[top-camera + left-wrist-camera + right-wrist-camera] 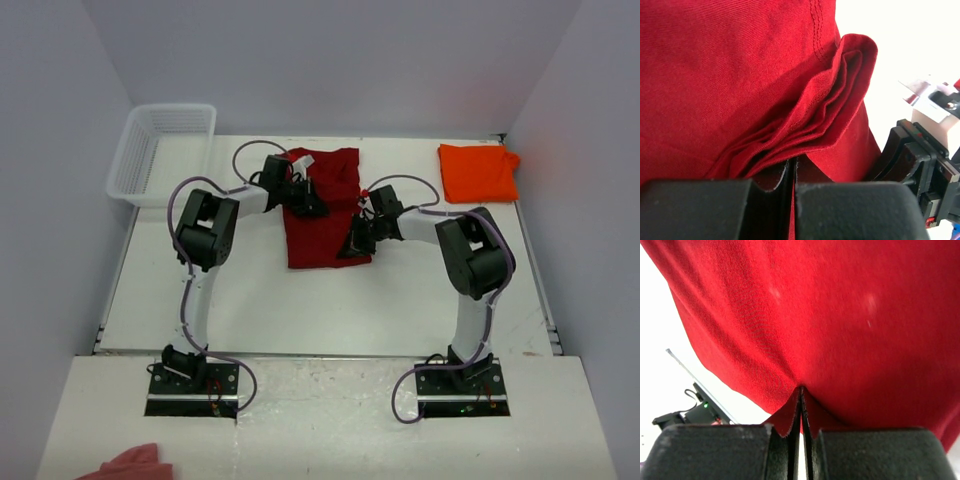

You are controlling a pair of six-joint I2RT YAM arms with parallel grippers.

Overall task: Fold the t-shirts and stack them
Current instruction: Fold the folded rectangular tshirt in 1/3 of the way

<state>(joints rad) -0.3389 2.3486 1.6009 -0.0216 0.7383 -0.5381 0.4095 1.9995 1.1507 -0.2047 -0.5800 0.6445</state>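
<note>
Central t-shirt (320, 240) lay on the table (300, 310), left gripper (308, 203) at its left edge, right gripper (357, 243) at its right; folded t-shirt (478, 172) sat far right, basket (160, 150) far left, cloth scrap (135, 462) near left

You get bright, even, diffuse light; the white table (300, 300) nearly blows out and shadows on it are faint. Your right wrist view of the crimson shirt (840, 315) is soft, perhaps motion blur; the left wrist weave looks sharp.
</note>
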